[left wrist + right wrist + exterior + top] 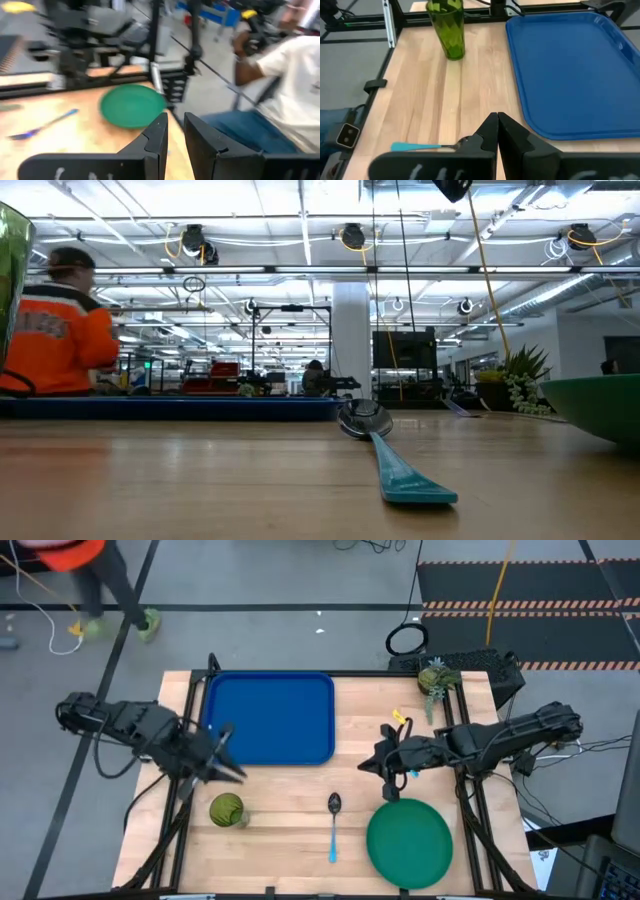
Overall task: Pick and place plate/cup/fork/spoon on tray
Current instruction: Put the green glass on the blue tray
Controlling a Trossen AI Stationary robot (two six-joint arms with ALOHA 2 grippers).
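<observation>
We find the tray (270, 718) lying flat on the far left part of the counter (300, 840), with nothing on it. The cup (227, 809) stands upright on the counter near the tray's near left corner, apart from the tray. The spoon (333, 825) lies on the bare counter between the cup and the plate (409, 842), bowl toward the tray, handle pointing to the near edge. The plate rests at the near right of the counter, well apart from the tray.

We locate the left end effector (222, 752) at the tray's near left edge, just beyond the cup. In the left wrist view its fingers (159, 137) stand a narrow gap apart, released, with nothing between them.

The right end effector (385, 762) hangs just beyond the plate's far rim. In the right wrist view its fingers (490, 131) sit clenched together, and the spoon lies on the counter beyond them, light blue handle outward; we read this as grasping nothing.

A small potted plant (435, 678) sits at the far right corner of the counter. A person (60, 330) in an orange top is visible beyond the counter.
</observation>
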